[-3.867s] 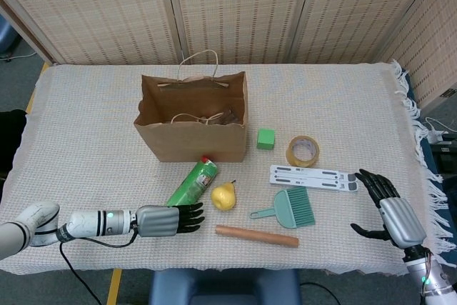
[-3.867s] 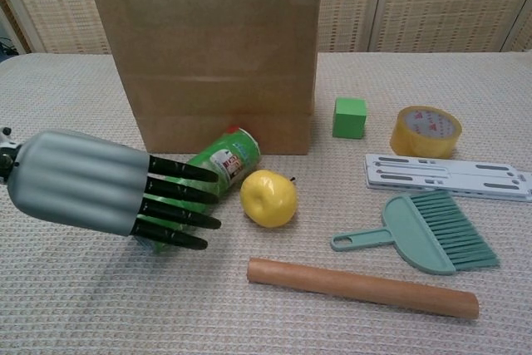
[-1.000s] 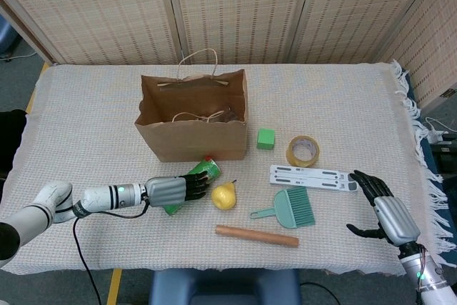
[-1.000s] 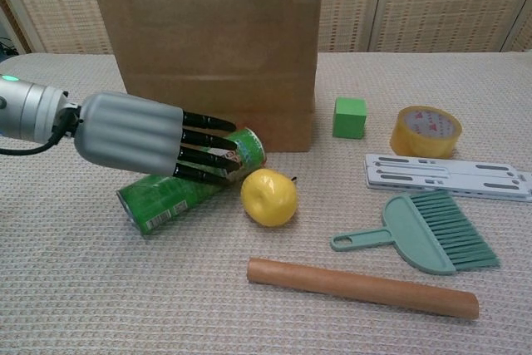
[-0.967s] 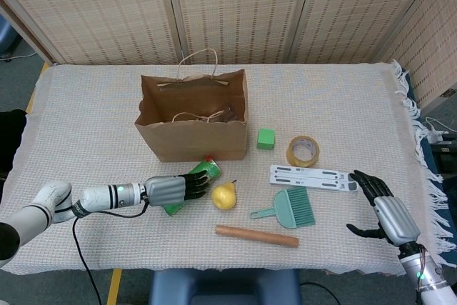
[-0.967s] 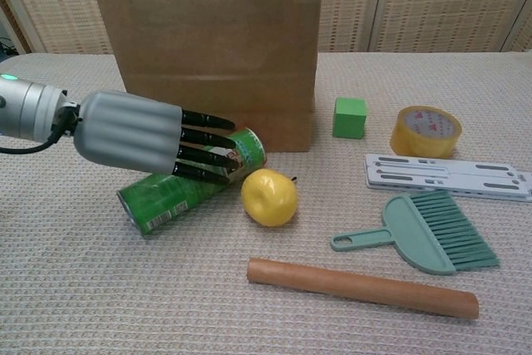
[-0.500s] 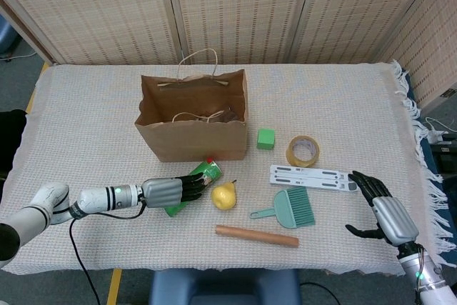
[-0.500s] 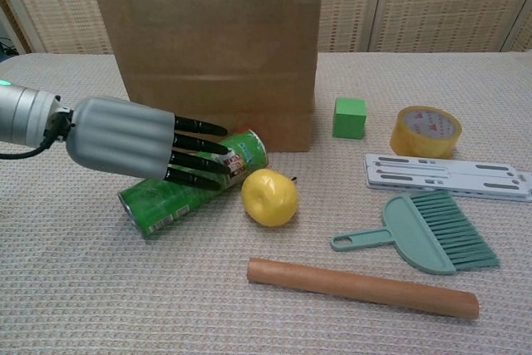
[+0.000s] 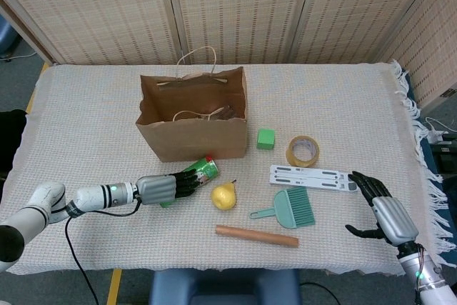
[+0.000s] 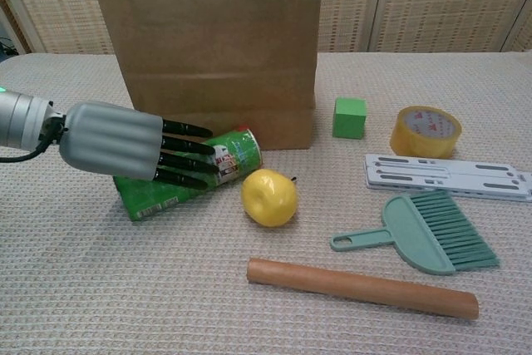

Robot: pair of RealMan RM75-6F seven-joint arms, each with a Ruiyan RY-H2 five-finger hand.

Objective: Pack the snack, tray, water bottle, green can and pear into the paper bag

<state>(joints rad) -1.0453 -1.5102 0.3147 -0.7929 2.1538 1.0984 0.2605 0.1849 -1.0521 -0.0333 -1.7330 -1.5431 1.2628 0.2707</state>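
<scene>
Green can (image 10: 187,174) lies on its side on the desk (image 9: 86,126), under the fingers (image 10: 187,155) of the left robot hand (image 10: 125,142). Fingers are stretched over the can body, laid on it; can't tell if it's actually gripped or just touched from above. Can's red-capped end points away from the left robot hand toward the paper bag (image 10: 212,51), which stands upright just behind the fingertips, mouth open. Head view shows something dark inside the bag, too unclear to name.

Pear (image 10: 268,197), yellow, sits just past the fingertips of the left robot hand, beside the can's top end, apart from the fingers.

Right robot hand (image 9: 382,212) is at the far side of the desk, well apart from the can and pear, fingers spread, nothing in it. Nearest to it: white slotted bar (image 9: 313,176), then the teal brush (image 9: 289,210). Wooden rolling pin (image 10: 362,288) lies between the two robot hands, near the desk's front edge. Green cube (image 9: 265,138) and tape roll (image 9: 303,151) sit beyond the brush, to the side of the bag.
</scene>
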